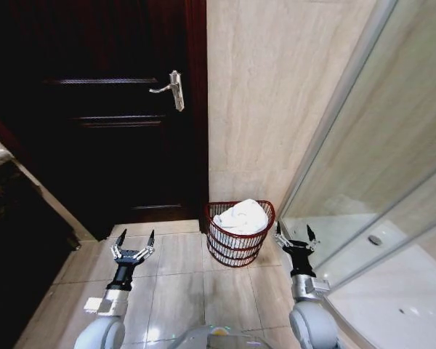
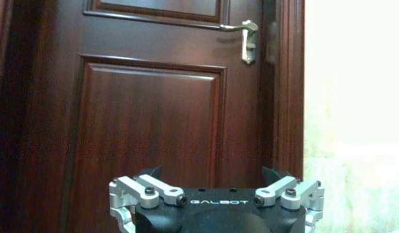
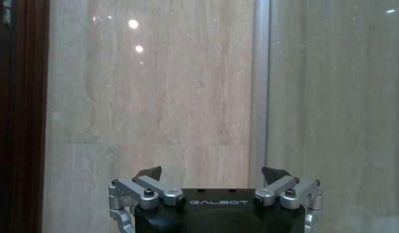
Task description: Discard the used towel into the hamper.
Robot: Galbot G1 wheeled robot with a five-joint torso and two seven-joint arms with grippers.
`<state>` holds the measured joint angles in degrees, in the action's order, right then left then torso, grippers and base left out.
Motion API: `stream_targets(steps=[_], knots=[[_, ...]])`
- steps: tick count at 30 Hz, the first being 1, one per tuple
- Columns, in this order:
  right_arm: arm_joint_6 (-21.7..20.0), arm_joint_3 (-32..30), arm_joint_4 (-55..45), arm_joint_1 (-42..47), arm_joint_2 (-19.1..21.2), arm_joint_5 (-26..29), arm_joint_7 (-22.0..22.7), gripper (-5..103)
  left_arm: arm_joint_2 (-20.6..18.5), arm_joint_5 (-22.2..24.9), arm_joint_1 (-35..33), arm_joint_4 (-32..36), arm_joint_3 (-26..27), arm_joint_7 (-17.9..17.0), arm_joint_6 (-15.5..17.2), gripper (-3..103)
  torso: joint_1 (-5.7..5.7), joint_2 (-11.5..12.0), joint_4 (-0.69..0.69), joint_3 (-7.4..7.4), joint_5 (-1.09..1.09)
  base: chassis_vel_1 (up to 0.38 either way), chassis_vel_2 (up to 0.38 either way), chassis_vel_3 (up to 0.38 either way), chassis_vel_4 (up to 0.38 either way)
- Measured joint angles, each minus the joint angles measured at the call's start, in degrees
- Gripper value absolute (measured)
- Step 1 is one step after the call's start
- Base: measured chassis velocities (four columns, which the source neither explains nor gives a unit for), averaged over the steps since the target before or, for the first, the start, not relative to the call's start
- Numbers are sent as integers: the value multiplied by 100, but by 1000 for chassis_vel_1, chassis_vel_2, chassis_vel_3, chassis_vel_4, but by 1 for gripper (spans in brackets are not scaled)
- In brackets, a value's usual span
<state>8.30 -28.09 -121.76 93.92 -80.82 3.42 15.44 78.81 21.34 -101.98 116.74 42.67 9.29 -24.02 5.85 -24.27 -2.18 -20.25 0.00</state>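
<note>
Starting at the left of the head view, a dark wooden door (image 1: 94, 109) with a silver lever handle (image 1: 173, 89) fills the wall, and the left gripper (image 1: 134, 241) hangs low over the tiled floor (image 1: 182, 291) in front of it, fingers spread and holding nothing. Its wrist view faces the door panel squarely.

Further right, the hamper (image 1: 237, 249) stands on the floor against the foot of the beige marble wall (image 1: 276, 94), just beside the door frame. A white towel (image 1: 241, 217) lies bunched inside it, heaped a little above the rim, so the task looks done.

The hamper sits between the two grippers, clearly closer to the right one. The right gripper (image 1: 293, 235) hovers just beside the hamper's rim, on its far side from the door, fingers apart and empty, pointing toward the wall. Beyond it runs the glass shower screen (image 1: 378, 182).
</note>
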Motion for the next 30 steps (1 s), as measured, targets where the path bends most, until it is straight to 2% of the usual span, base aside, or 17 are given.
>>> stream_targets(steps=[14, 21, 30], knots=[[111, -332, 76, -140, 0, 266, -98, 100, 22, -113, 56, 12, 49, -112, 21, 100, 97, -261, 0, -164, 0, 26, 32, 29, 27], [135, -477, 105, -152, -33, 340, -336, 100, 76, -105, 70, 12, 47, -116, 80, 100, 154, -406, 0, -252, 0, 0, 0, 0, 0], [-52, -560, 97, -200, -76, 256, -706, 100, 149, -163, 89, 14, 34, -113, 57, 100, 242, -617, -1, -374, 0, 0, 0, 0, 0]])
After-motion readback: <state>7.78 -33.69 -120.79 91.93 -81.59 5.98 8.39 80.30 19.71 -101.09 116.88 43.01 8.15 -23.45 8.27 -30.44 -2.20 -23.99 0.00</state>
